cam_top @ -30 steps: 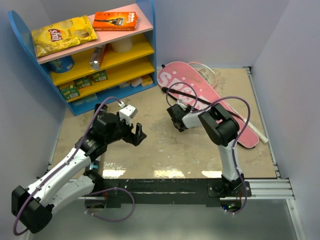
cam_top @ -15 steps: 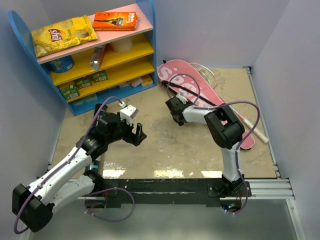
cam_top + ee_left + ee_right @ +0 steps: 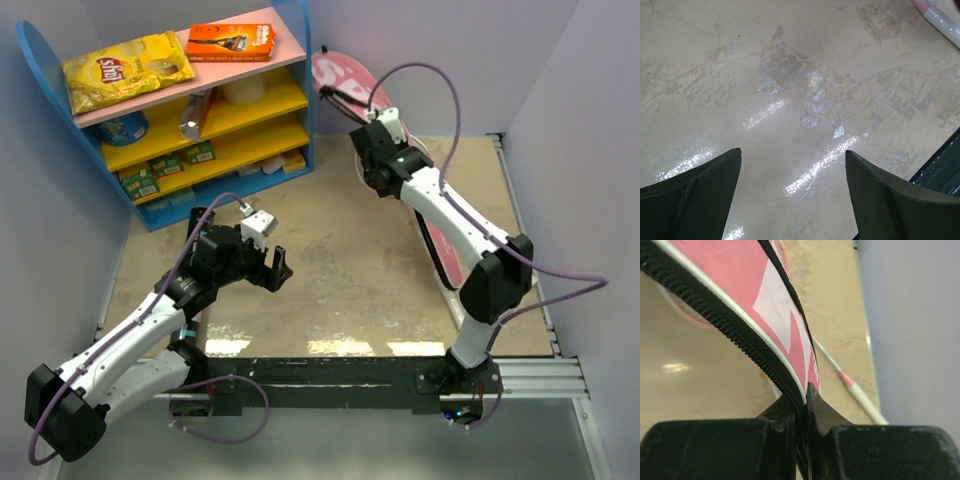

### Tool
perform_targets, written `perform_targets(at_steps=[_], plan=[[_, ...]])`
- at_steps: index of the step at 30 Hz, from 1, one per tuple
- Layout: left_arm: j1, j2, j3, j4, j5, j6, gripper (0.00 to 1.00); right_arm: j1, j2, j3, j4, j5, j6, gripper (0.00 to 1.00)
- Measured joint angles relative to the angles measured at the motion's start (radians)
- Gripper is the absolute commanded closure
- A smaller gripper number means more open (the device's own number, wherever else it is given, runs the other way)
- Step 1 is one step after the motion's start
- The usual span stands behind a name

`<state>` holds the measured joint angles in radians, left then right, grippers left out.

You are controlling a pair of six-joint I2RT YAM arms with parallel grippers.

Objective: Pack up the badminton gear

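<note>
While stretched far toward the back wall, gripped the cover [image 3: 338,72] by its black zip edge with the right fingers [image 3: 821,411], closed tight on that edge. Held the cover's top end high beside the shelf [image 3: 250,100], tilted, the rest sloping down toward the surface [image 3: 340,270] on the right. Showed the racket [image 3: 852,384] lying flat on the surface below the cover, its pale shaft visible. Hovered the left fingers [image 3: 875,190] low over bare surface, spread wide with nothing between them, well apart from the cover.
</note>
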<state>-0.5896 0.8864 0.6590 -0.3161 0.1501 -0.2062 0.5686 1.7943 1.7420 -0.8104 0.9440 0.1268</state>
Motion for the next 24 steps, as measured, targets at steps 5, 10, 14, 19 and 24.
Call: perform_targets(at_steps=[5, 10, 14, 19, 24], plan=[[-0.001, 0.000, 0.000, 0.000, 0.001, 0.001, 0.12, -0.069, -0.116, 0.027, -0.039, -0.238, 0.119, 1.00], [-0.001, 0.000, 0.000, 0.000, 0.001, 0.007, 0.12, -0.121, -0.241, -0.066, 0.003, -0.491, 0.253, 1.00], [-0.001, -0.011, 0.000, 0.000, 0.002, 0.007, 0.11, -0.132, -0.371, -0.272, 0.121, -0.689, 0.409, 1.00], [-0.001, -0.042, -0.001, 0.002, 0.005, 0.008, 0.10, -0.132, -0.516, -0.569, 0.361, -0.877, 0.642, 1.00], [-0.001, -0.080, -0.003, 0.014, 0.016, 0.016, 0.10, -0.132, -0.523, -0.720, 0.568, -1.002, 0.789, 1.00]])
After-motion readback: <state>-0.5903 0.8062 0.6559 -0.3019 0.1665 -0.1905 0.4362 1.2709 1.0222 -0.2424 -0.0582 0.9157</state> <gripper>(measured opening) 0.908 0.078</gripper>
